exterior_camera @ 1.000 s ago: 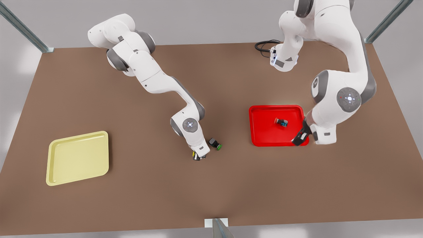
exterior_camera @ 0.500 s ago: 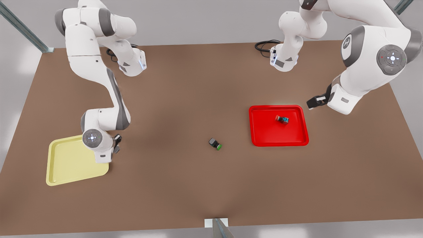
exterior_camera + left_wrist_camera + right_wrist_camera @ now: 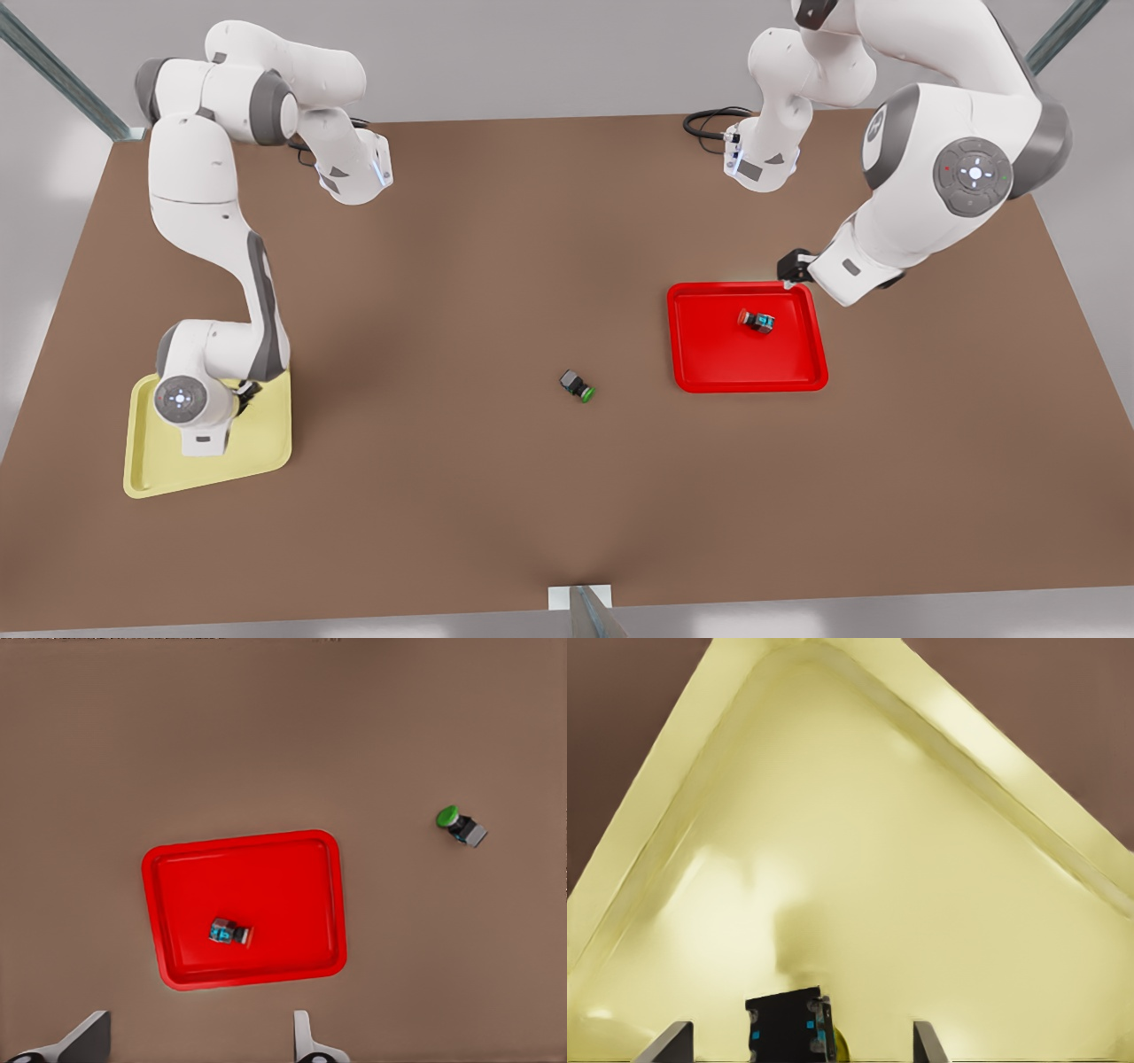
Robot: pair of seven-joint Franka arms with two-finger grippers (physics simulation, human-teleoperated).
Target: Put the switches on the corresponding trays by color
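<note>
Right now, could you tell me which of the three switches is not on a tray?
The green-capped switch: it lies on the bare table, while the red-capped switch sits in the red tray and the yellow one over the yellow tray.

Right tool (image 3: 797, 1047) lowered, fingers spread, left tool (image 3: 195, 1041) raised, fingers spread

A green-capped switch (image 3: 577, 386) lies on its side on the bare brown counter (image 3: 461, 496), near the counter's middle. A black cable (image 3: 706, 122) is coiled at the counter's far edge.
</note>
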